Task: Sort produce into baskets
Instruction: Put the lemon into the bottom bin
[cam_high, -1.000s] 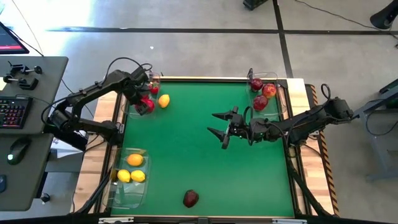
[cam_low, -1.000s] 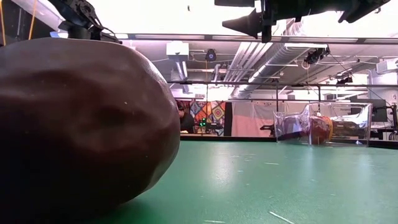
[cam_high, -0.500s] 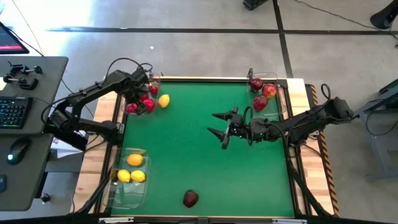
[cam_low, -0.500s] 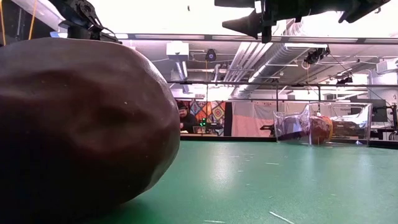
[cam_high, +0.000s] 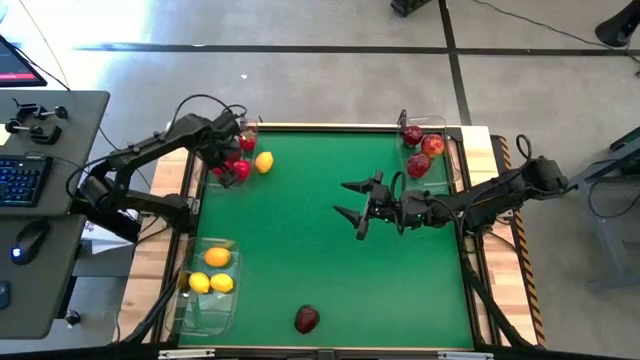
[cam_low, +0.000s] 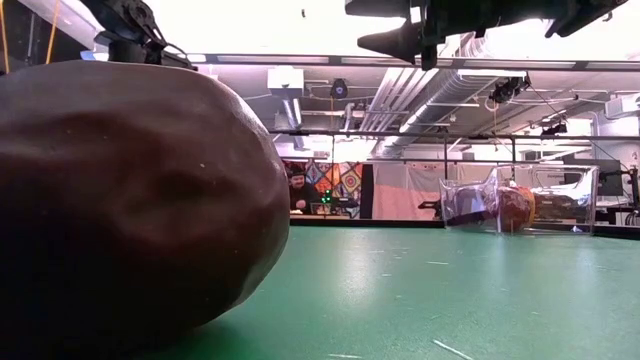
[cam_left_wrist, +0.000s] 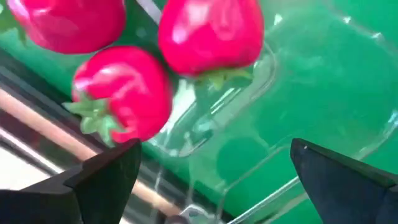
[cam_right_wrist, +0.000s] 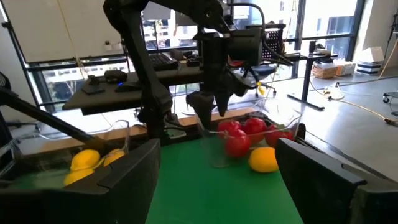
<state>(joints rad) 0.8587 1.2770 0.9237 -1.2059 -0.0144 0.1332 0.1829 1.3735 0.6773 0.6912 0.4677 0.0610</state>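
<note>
My left gripper (cam_high: 228, 153) points down, open, over the far-left clear basket (cam_high: 251, 124); nothing is between its fingers (cam_left_wrist: 214, 186). Four small red fruits (cam_left_wrist: 208, 34) lie on the basket's floor below it. A lemon (cam_high: 263, 162) rests on the green mat just right of that basket. My right gripper (cam_high: 355, 203) hangs level and open above the middle of the mat, pointing toward the table's left (cam_right_wrist: 217, 186). A dark brown avocado (cam_high: 307, 319) sits on the mat near the front edge and fills the low view's left (cam_low: 130, 200).
A near-left basket (cam_high: 190, 310) holds three lemons (cam_high: 217, 257). A far-right basket (cam_high: 445, 125) holds three apples (cam_high: 418, 165) and also shows in the low view (cam_low: 560, 200). A raised frame (cam_high: 470, 300) borders the mat. A desk with a keyboard (cam_high: 25, 180) stands to the left.
Under my left gripper the red fruits have come apart: what showed as one red mass at the fingers now lies as separate fruits on the basket floor, one farther toward the table's left edge. Both arms have kept their places.
</note>
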